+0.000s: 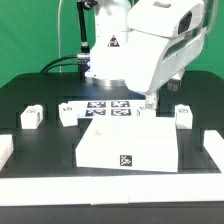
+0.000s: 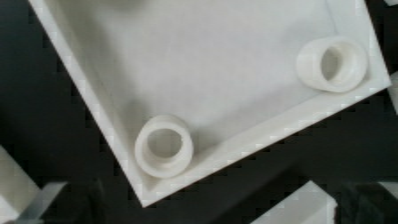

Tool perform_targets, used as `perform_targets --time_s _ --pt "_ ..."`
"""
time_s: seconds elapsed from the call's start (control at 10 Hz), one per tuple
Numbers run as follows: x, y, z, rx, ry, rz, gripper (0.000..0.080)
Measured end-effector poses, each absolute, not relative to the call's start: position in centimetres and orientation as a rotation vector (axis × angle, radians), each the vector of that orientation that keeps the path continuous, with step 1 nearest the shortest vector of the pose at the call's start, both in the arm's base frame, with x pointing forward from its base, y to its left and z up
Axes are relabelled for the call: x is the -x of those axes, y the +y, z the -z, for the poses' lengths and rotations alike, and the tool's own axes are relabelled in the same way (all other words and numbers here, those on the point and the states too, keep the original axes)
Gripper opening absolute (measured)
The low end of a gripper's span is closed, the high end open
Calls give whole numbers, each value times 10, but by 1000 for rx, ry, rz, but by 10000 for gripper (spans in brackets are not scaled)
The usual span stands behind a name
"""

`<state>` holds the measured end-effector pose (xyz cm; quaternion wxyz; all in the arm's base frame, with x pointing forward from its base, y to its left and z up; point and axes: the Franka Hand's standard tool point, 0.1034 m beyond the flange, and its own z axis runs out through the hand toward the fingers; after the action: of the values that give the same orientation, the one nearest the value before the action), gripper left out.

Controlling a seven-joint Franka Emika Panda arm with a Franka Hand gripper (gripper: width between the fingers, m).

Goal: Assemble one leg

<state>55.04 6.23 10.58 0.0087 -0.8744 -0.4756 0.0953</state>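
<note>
The large flat white panel [image 1: 130,143] lies in the middle of the black table with a tag on its front edge. In the wrist view the panel [image 2: 178,70] fills the picture, with one round socket [image 2: 166,145] near its corner and another [image 2: 329,63] further along. Four small white legs stand apart from the panel: two at the exterior view's left [image 1: 32,116] [image 1: 68,113], one at its right [image 1: 183,115] and one behind the panel's far right part. My gripper [image 1: 148,102] hangs over the leg behind the panel. Its jaws stand wide apart and empty [image 2: 205,215].
The marker board [image 1: 108,107] lies behind the panel, under the arm. Long white bars lie at the exterior view's left edge [image 1: 5,150] and right edge [image 1: 212,148]. The table's white front rim [image 1: 110,188] runs along the near side.
</note>
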Motion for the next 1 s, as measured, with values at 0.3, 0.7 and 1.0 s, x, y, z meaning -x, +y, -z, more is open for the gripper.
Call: perform_targets --time_s 0.3,0.7,1.0 --pt "-550 62 -106 2731 -1486 -298 650" --pt "-550 62 -105 2731 -1484 -299 650" --pt "-547 60 -103 2732 -1480 -300 650"
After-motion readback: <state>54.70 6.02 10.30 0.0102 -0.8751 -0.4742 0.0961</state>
